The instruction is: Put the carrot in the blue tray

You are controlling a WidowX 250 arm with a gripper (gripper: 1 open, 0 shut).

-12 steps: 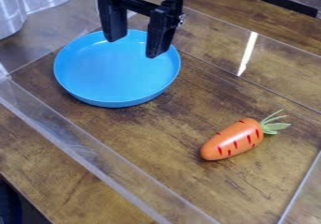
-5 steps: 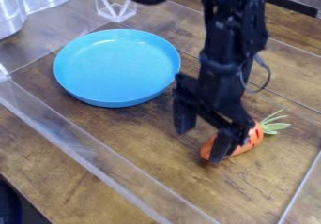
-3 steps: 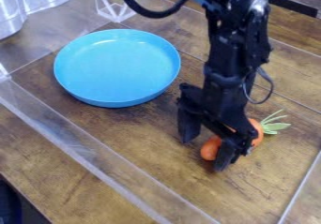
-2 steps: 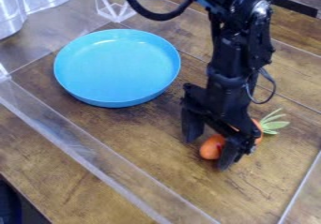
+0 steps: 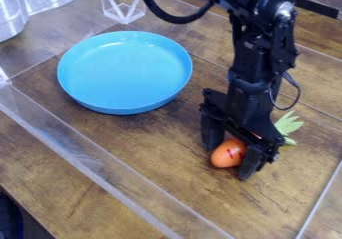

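Scanning from the left, I see the blue tray (image 5: 124,71) sitting empty on the counter (image 5: 80,173), well apart from the carrot (image 5: 230,154) at right. My gripper (image 5: 233,158) has come down around the carrot, jaws closed on it and holding it.

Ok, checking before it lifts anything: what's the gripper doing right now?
Gripper: closed, pointing down, its fingers on either side of the carrot on the table; holding it now.
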